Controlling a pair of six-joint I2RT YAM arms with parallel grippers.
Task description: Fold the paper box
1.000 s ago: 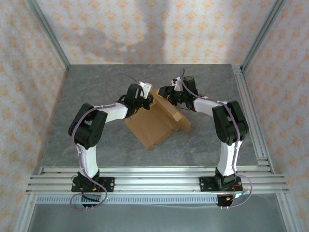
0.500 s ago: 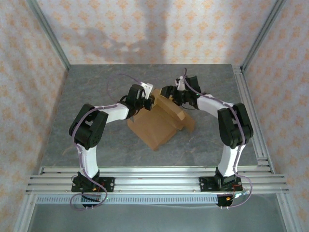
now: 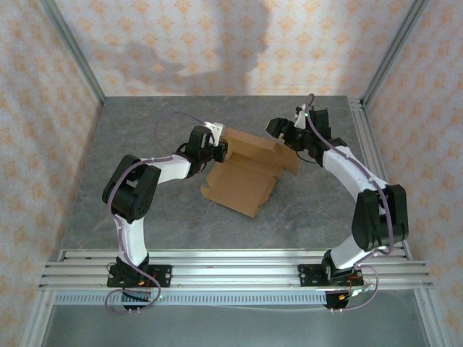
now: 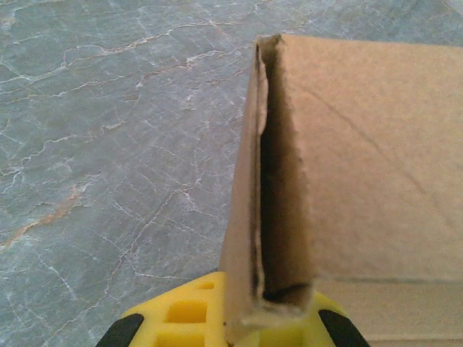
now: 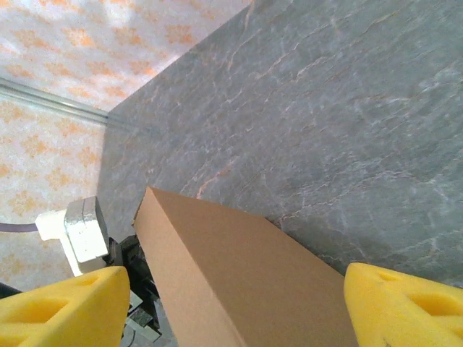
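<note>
Left tool [image 4: 246, 325] clamps the plain brown cardboard box's [image 3: 242, 181] upright wall; right tool [image 5: 231, 303] gapes over its rim. Best to keep that wall steady.

The paper box [image 3: 242, 181] lies near the middle of the frame on the grey marbled table [image 3: 137, 137]. It is a brown cardboard sheet, partly folded, with its far side raised as a low wall running toward the lower right. The left gripper [image 3: 220, 150] sits at the box's upper-left corner, closed on the cardboard edge there. The right gripper [image 3: 279, 130] hangs just beside the box's upper-right end. Its jaws seem parted and off the cardboard, though from up here it's too small to be sure. The left arm [image 3: 132, 189] and right arm [image 3: 377, 217], white and black, bend in from the aluminium rails [image 3: 231, 262] along the bottom. Patterned walls [image 3: 217, 43] close in the top and sides.
</note>
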